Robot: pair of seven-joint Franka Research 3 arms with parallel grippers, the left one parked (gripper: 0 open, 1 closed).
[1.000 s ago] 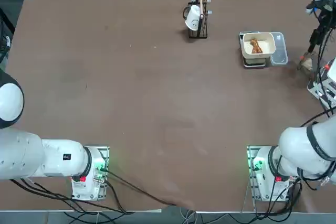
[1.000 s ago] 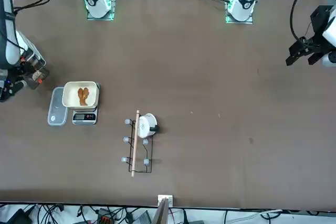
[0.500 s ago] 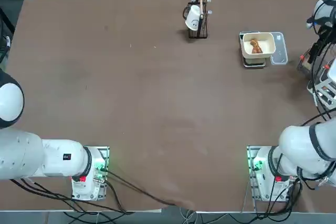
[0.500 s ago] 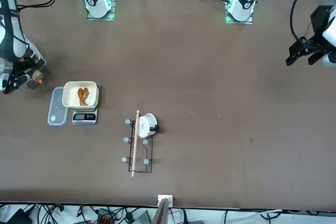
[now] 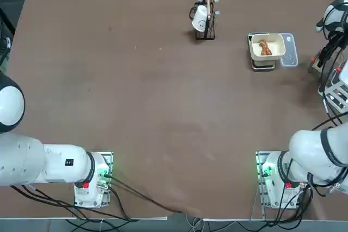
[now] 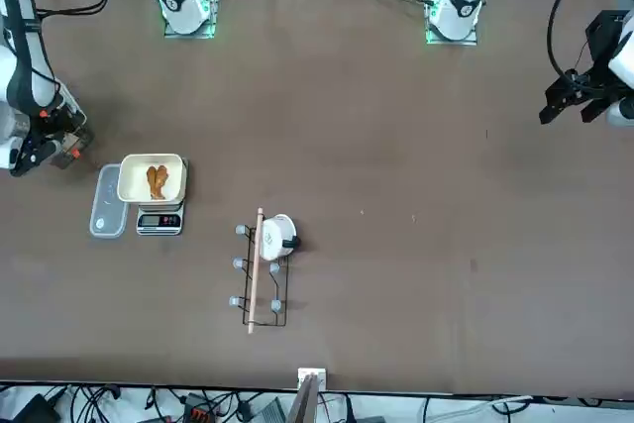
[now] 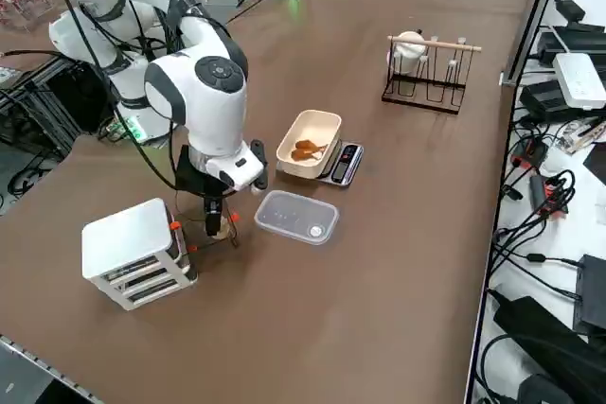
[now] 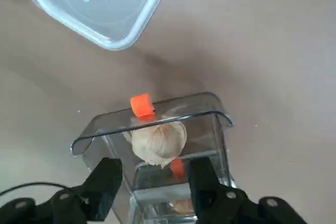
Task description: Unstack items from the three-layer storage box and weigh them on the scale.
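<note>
The white item (image 8: 158, 142) lies in a clear drawer (image 8: 210, 109) with an orange knob (image 8: 140, 104). This drawer is pulled out of the three-layer storage box (image 7: 133, 245), at your right edge of the table.

The right gripper (image 8: 156, 184) is directly above this drawer. Its fingers (image 8: 106, 179) are apart, both above the drawer, and they hold nothing. The white item is just ahead of the gap between them, not yet inside it.

The change in the last second is small. In the top and front views the right arm has moved a little at the table edge, so the wrist is settling over the drawer. Nothing else has moved. The brown item (image 7: 305, 149) lies as before in the cream tray (image 7: 327, 125) on the scale (image 7: 345, 162), and the translucent plate (image 7: 284, 210) lies on the table between the scale and the gripper.

For the task, I judge that the first item is already placed for weighing and the arm now prepares to pick up the second one. The next move probably needs a short descent, so that the fingers come around the round item without pushing the drawer wall.
</note>
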